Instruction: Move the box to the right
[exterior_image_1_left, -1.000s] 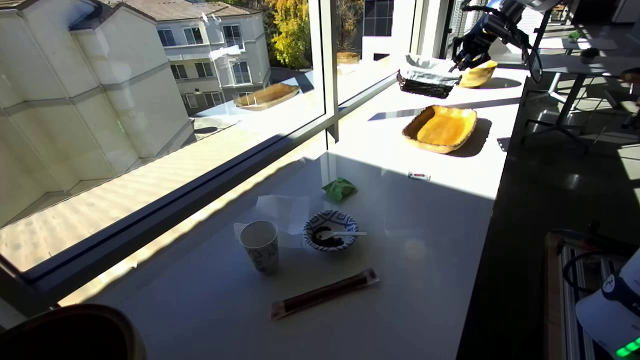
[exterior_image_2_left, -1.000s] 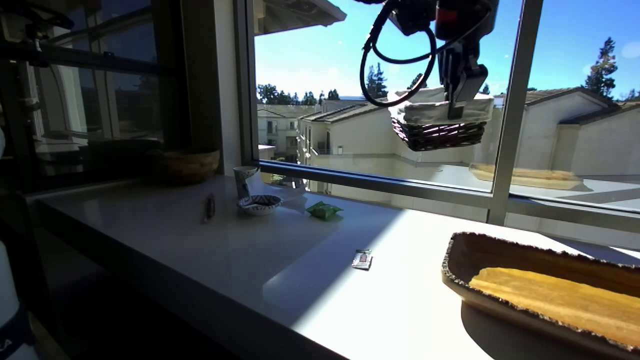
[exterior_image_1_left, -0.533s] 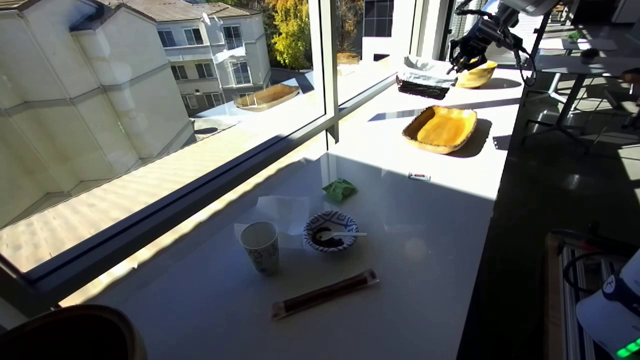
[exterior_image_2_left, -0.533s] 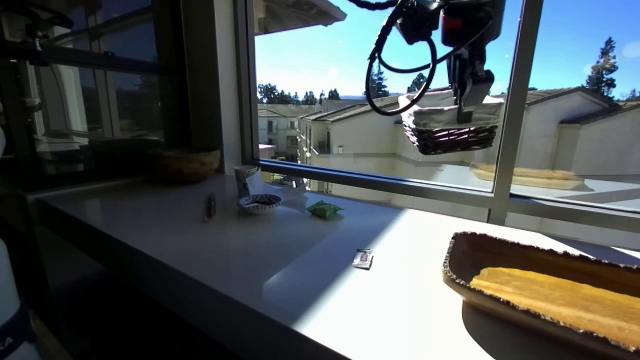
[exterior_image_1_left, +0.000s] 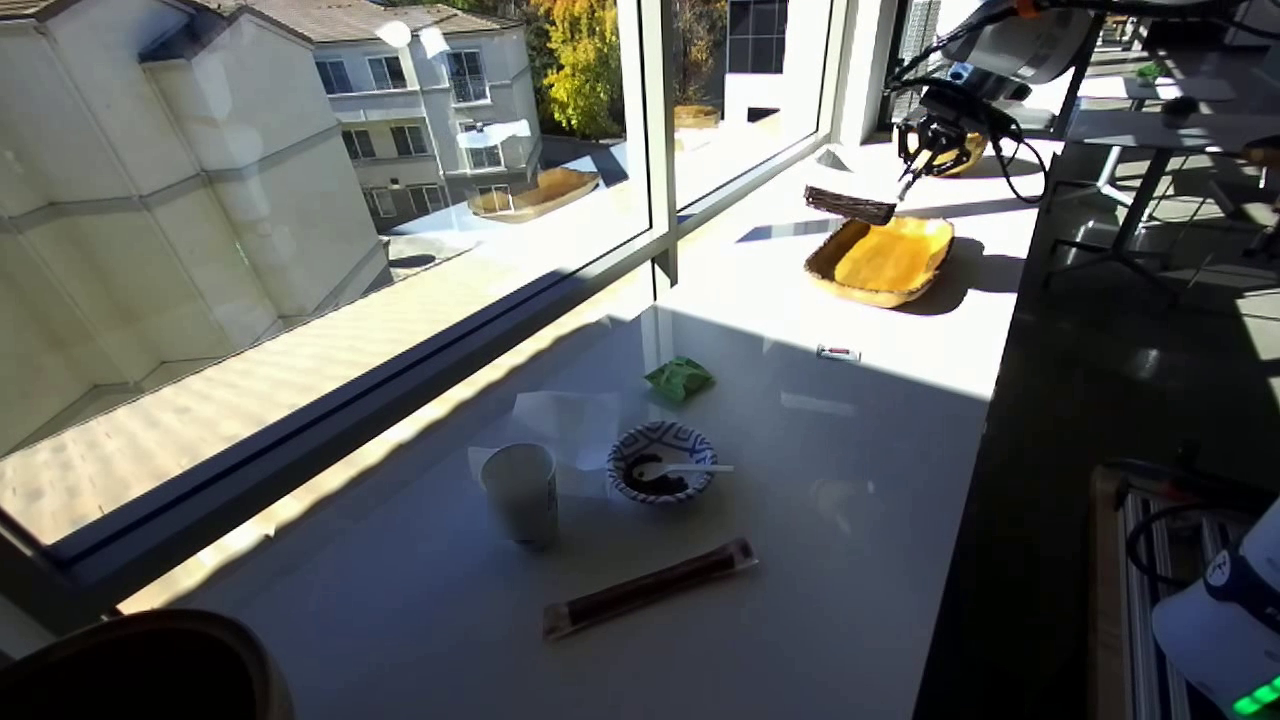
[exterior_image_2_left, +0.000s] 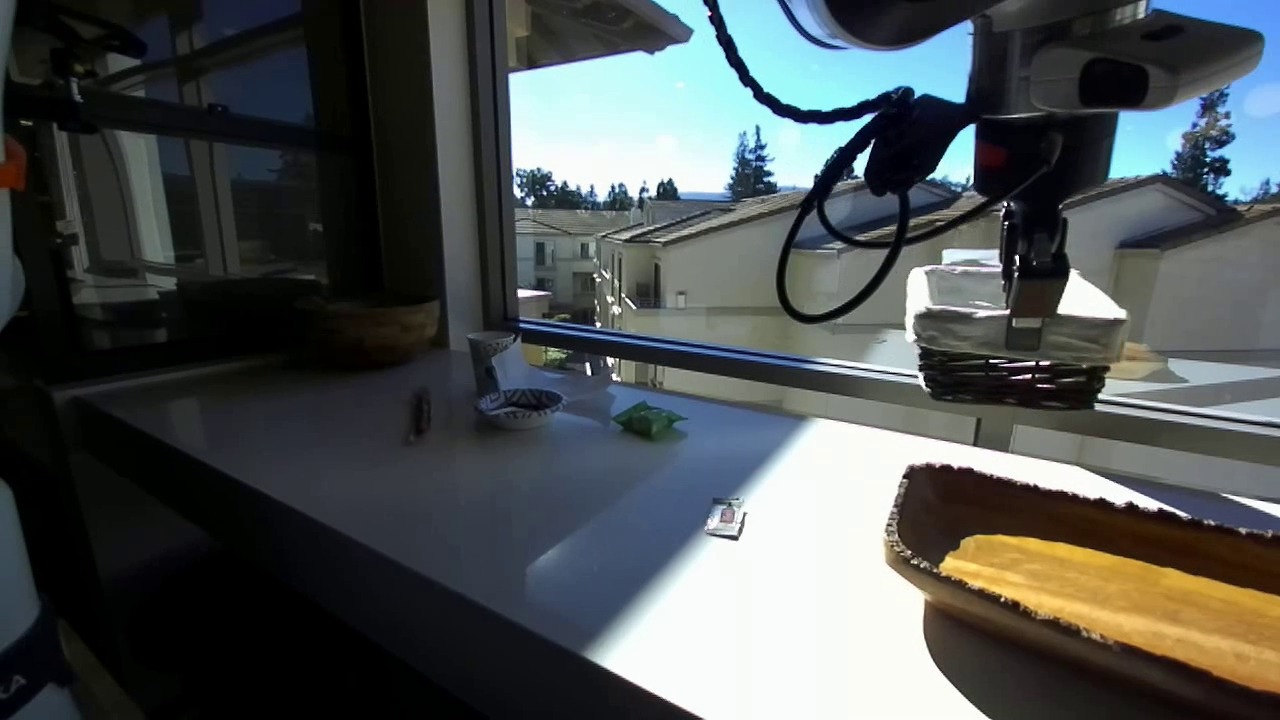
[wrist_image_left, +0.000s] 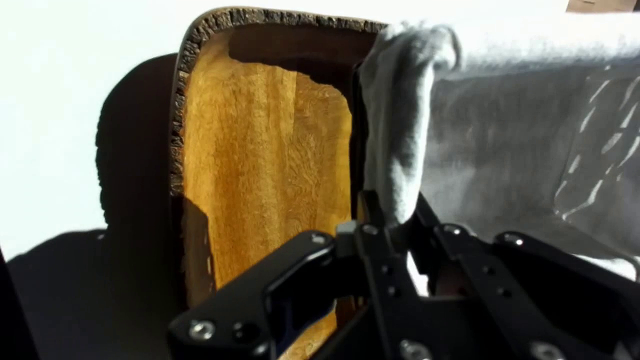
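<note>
While the counter (exterior_image_2_left: 560, 500) lies part-shaded, part-sunlit along the window (exterior_image_1_left: 657, 120), I have the gripper (wrist_image_left: 397, 207) pinched on the cloth-lined rim of the box (exterior_image_2_left: 1010, 375), which hangs aloft, overlapping the dish (exterior_image_2_left: 1110, 590) in the wrist view. Bright surface stretches from dish to packet (exterior_image_2_left: 726, 518) and out to the counter's edge.

Box (exterior_image_2_left: 975, 350) lower, nearer wooden dish (exterior_image_2_left: 1100, 595)

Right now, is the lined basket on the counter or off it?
Off. In an exterior view the lined basket hangs clear of the counter; in the wrist view the end effector grips its cloth-covered rim.
</note>
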